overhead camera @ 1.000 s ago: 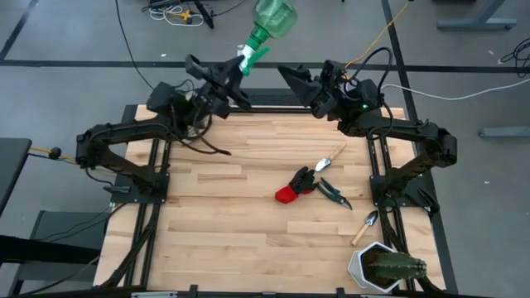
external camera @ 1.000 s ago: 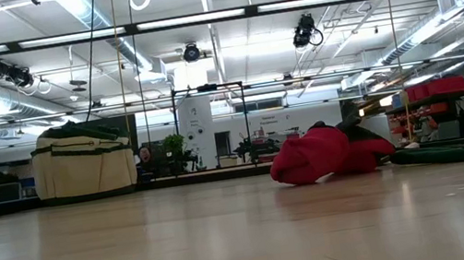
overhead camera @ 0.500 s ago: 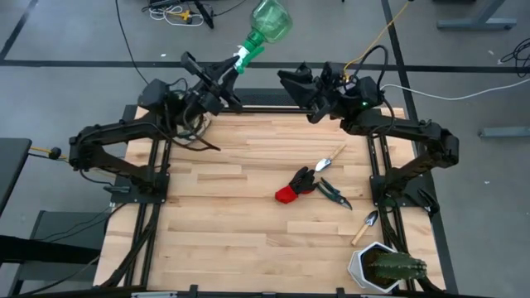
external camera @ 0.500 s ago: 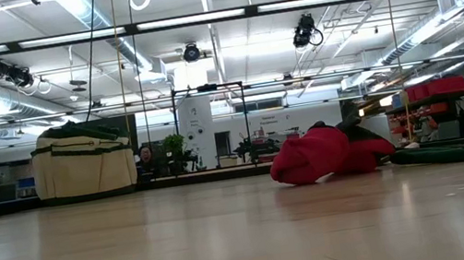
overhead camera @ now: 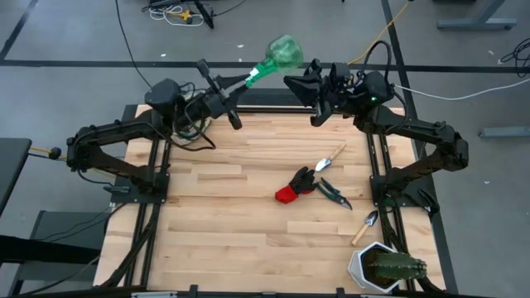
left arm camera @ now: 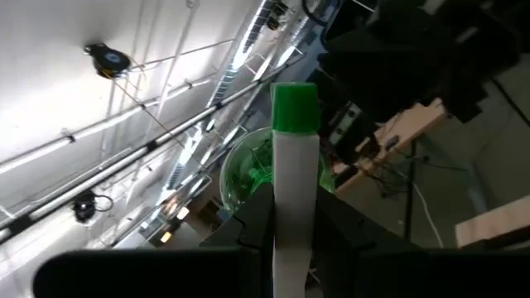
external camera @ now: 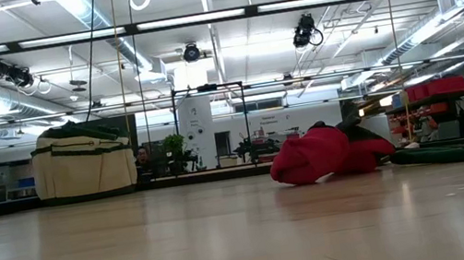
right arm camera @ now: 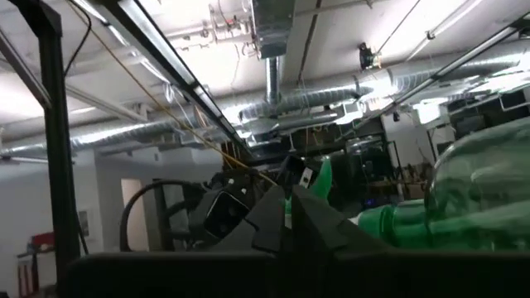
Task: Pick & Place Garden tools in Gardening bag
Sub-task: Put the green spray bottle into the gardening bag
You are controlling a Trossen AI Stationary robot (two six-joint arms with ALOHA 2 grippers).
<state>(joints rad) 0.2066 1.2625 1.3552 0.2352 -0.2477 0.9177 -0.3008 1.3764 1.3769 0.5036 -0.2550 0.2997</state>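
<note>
left gripper [overhead camera: 236,86] fingers pinching translucent green spray bottle [overhead camera: 280,55] white neck | right gripper [overhead camera: 296,84] fingers pressed together, empty

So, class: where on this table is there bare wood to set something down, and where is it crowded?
The whole left half of the table is bare, left of the glove. It is crowded at centre-right, where glove, shears and trowel cluster, and in the near right corner by the second trowel and cactus pot.
</note>
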